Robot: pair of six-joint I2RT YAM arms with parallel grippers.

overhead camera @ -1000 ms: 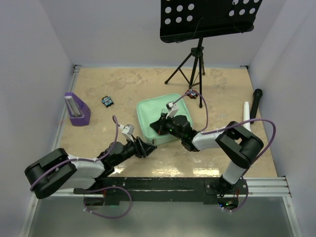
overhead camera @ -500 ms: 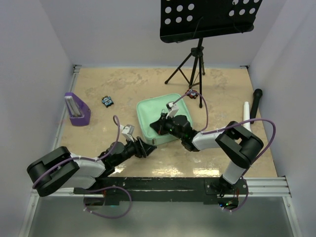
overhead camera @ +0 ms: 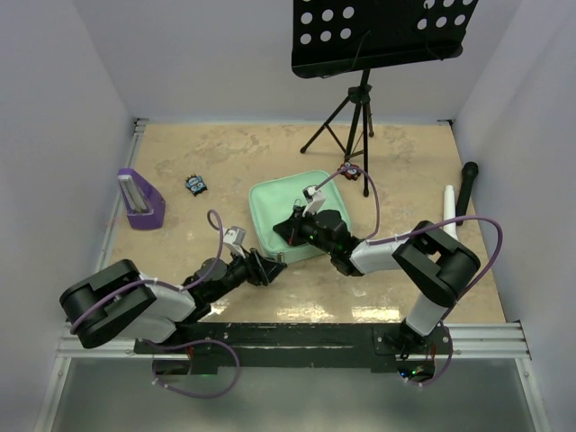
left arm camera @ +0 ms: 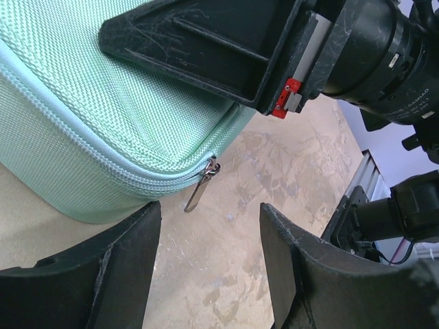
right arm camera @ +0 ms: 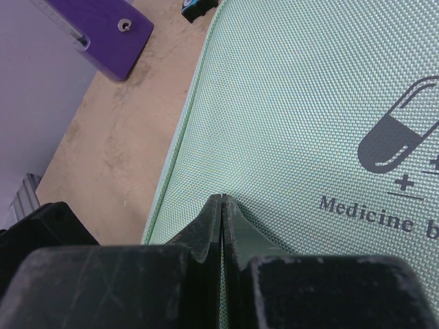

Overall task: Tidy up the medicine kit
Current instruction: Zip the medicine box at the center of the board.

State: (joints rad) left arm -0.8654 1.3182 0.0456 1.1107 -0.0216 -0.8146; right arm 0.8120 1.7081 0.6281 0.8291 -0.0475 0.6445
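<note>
From above, the medicine kit [overhead camera: 292, 216] is seen lying shut near the middle of the bench [overhead camera: 225, 153], with both hands at its near edge. The left wrist view shows the metal zip pull [left arm camera: 200, 188], which hangs at the kit's rounded corner. The left hand [left arm camera: 209, 253] is held open just short of the pull, with nothing gripped. Only the right wrist view shows the lid's print: a grey pill drawing [right arm camera: 398, 140] and the word "Medicine". The right hand [right arm camera: 221, 202] is closed tight, fingertips together on the lid near its edge, and nothing can be seen between them. The kit is mint green, of woven cloth, with a zip line along its side.

A purple stand [overhead camera: 139, 198] and a small blue and black item [overhead camera: 195, 184] are placed well to the left. A black music stand [overhead camera: 378, 36] is set behind the kit, and a white tube [overhead camera: 448, 209] lies to the right. In the view from above, the kit's near corner is covered by the left hand.
</note>
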